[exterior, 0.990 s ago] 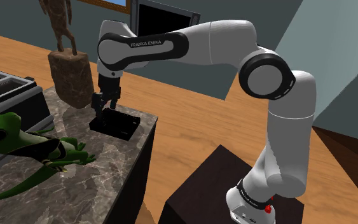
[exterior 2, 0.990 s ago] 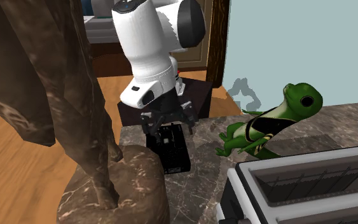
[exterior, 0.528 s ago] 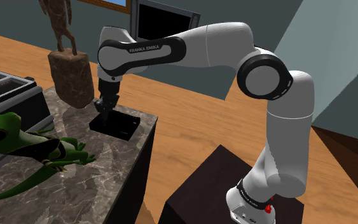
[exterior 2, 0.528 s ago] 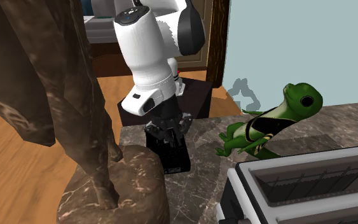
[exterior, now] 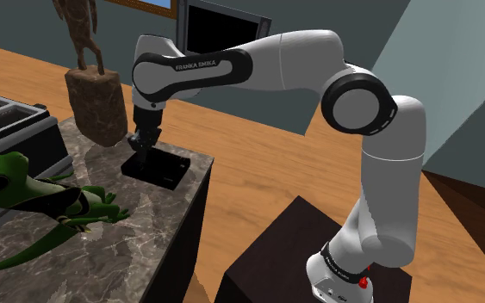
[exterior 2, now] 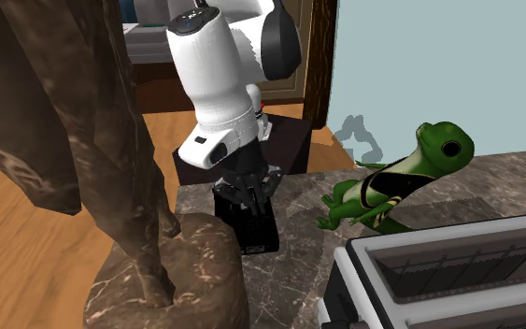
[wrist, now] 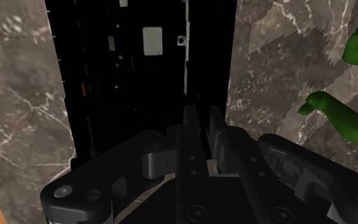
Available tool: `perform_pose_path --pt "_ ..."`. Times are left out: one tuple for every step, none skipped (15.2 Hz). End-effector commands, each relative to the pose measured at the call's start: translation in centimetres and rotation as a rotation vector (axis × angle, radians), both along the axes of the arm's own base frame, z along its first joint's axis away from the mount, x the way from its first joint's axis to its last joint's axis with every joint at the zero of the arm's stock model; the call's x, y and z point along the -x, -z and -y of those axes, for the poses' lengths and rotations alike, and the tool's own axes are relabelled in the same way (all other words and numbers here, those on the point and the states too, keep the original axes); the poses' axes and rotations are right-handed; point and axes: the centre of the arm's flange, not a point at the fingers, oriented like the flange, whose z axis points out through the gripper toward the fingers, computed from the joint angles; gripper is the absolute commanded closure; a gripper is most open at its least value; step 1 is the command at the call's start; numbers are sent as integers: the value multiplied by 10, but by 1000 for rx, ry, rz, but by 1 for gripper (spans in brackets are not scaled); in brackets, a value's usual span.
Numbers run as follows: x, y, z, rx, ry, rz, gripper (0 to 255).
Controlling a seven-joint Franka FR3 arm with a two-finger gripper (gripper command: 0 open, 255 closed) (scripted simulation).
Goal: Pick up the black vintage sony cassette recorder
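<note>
Cassette recorder (exterior: 170,170) by counter (exterior: 150,219) edge, statue base (exterior: 98,105) close, pincer (exterior: 139,151) closed on it.

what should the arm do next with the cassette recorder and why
Probably a small, slow, straight lift. The gripper sits low on the black cassette recorder, its fingers looking closed on a narrow part near one edge, while the recorder lies flat on the marble counter. Rising slowly would test that off-centre hold.
</note>
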Motion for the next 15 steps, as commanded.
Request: perform_pose_path --pt "0 -8 0 0 0 0 255" --pt "0 -13 0 0 0 0 255" --pt "0 -19 0 0 0 0 255" --pt "0 -24 0 0 0 0 255" --pt "0 -29 0 0 0 0 255" --pt "0 -34 0 0 0 0 255" --pt "0 -40 0 0 0 0 255" --pt "0 -45 0 0 0 0 255" --pt "0 -50 0 0 0 0 255" --pt "0 -56 0 0 0 0 255" --pt "0 -61 0 0 0 0 255" --pt "0 -66 0 0 0 0 255" --pt "0 -71 0 0 0 0 255" --pt "0 -77 0 0 0 0 255" --pt "0 -77 0 0 0 0 255"
